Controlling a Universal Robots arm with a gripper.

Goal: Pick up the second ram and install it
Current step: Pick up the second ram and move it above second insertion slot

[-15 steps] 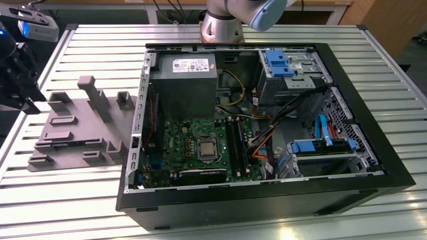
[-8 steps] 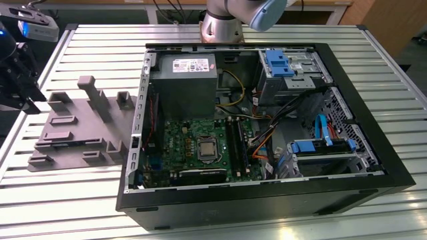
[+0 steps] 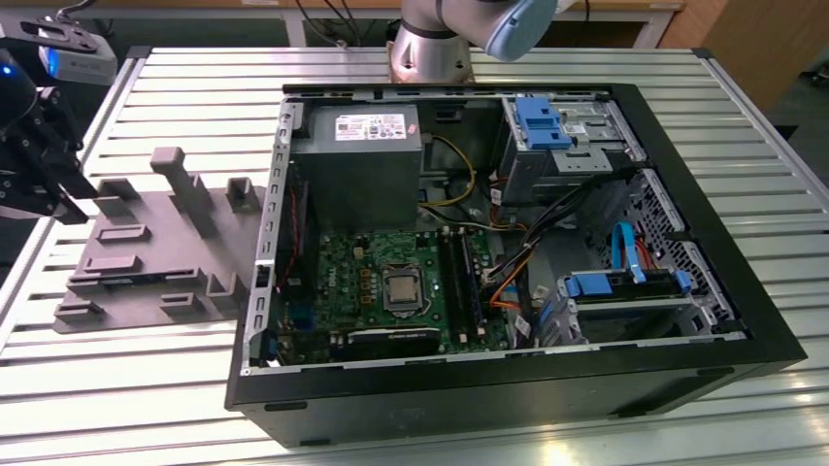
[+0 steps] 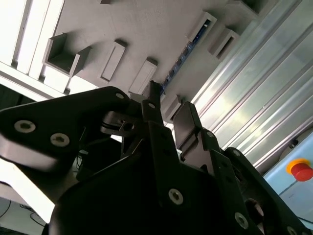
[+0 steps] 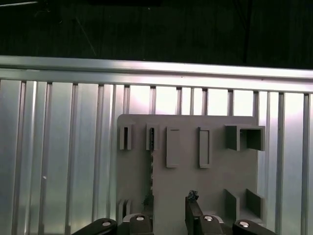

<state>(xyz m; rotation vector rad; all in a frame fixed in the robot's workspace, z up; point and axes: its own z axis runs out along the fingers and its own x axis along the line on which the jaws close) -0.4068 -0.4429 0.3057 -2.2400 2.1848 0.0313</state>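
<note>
One ram (image 4: 188,49) (blue), one claw (image 4: 169,105)

In the exterior view the arm's base (image 3: 428,44) stands at 12 o'clock, and a pale blue joint cap (image 3: 518,24) is beside it toward 1 o'clock. The dark end effector (image 3: 33,146) hangs at 9 o'clock, facing down. In both wrist views its fingers (image 4: 188,122) (image 5: 193,213) stand apart, with nothing between them.

Slatted metal bench (image 3: 725,97) with two loads.
Toward the exterior view's left a grey fixture plate (image 3: 143,262) with upright blocks and slots lies flat on the slats. Just beside it, to the exterior view's right, an open black computer case (image 3: 518,398) lies on its side.
</note>
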